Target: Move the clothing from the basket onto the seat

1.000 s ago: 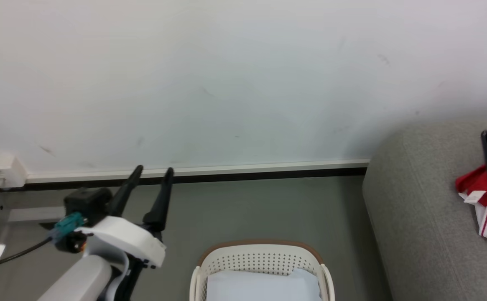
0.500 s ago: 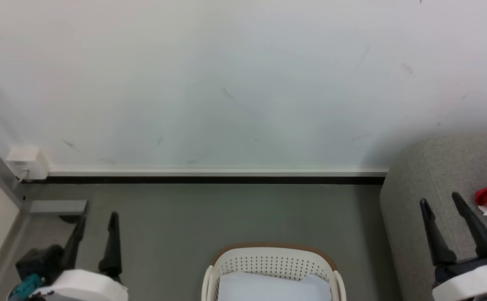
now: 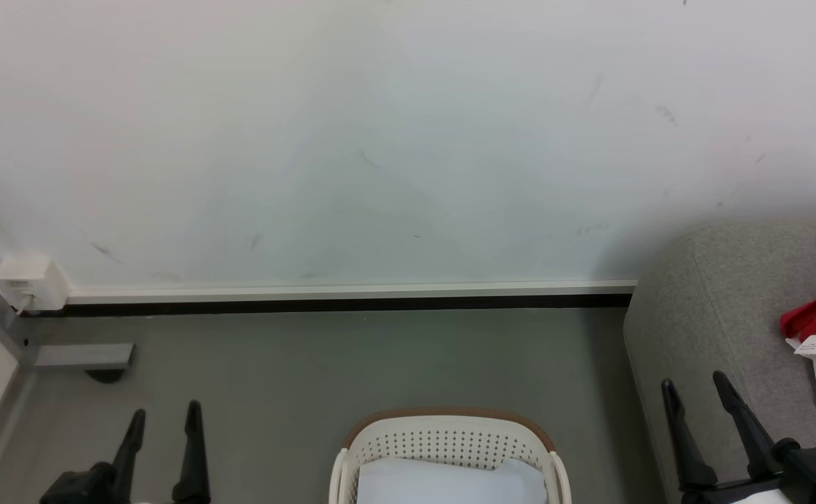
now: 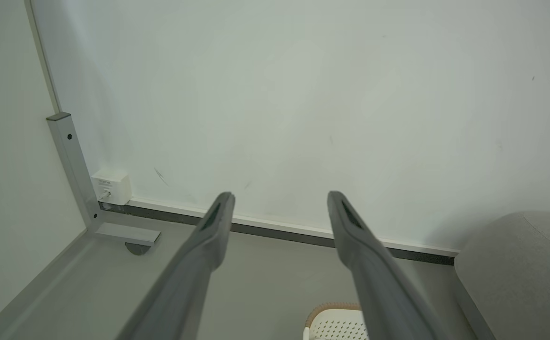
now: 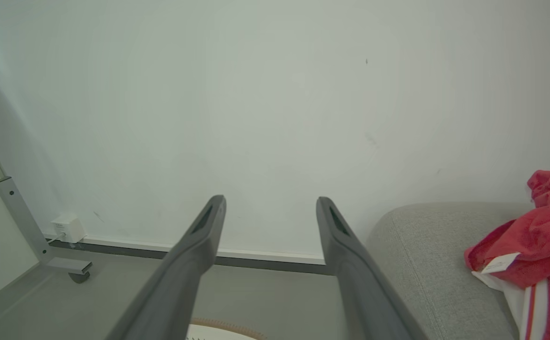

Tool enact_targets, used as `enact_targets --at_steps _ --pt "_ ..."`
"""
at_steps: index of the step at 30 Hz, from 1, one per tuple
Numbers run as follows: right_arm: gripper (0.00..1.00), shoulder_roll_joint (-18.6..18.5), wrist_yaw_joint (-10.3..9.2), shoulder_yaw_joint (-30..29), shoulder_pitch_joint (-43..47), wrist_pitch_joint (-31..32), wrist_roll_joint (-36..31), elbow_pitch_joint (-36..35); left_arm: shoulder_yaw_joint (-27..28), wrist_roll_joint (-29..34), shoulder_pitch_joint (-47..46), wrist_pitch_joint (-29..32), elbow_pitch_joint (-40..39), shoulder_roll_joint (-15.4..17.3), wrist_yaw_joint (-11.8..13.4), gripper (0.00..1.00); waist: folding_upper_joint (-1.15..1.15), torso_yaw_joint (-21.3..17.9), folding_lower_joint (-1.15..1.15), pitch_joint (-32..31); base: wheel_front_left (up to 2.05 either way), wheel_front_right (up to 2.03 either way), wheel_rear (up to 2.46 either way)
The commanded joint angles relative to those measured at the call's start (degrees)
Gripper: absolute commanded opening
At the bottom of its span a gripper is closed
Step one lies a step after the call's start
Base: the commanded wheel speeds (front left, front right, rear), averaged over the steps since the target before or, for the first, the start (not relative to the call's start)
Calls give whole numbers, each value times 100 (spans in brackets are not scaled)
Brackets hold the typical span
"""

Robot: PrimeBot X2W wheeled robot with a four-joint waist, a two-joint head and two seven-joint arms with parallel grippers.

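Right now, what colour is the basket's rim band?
Brown rim band; head view shows it best.

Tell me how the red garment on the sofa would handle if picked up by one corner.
The red garment lies bunched in soft folds on the sofa, so it would probably hang limp rather than keep its shape. It looks like thin fabric, likely light for its bulk. Pushed, it would likely crumple, not slide.

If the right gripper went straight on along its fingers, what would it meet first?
Probably the wall, above the skirting. The right gripper is open and empty; the sofa and clothing lie right of that line. Depth is unclear.
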Motion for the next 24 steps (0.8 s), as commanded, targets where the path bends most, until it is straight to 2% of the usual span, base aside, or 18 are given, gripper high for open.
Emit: enact_targets --at_steps 1,7,19,20,24 --pt "100 0 -13 39 63 -18 -56 49 99 110 90 -4 55 -72 -78 100 0 -5 0 0 0 0 0" --pt "100 26 -13 141 1 -18 6 65 439 429 87 -4 177 -392 -386 100 0 0 0 -6 0 0 0" --pt "100 48 -13 104 58 -19 68 77 892 869 10 -4 323 -750 -846 100 0 30 0 -33 0 0 0" --pt "0 40 0 113 -2 0 63 69 872 809 25 0 326 -759 -865 0 0 31 0 -33 0 0 0" --pt "0 76 0 107 53 46 217 155 885 642 29 80 488 -815 -869 0 0 35 0 -30 0 0 0"
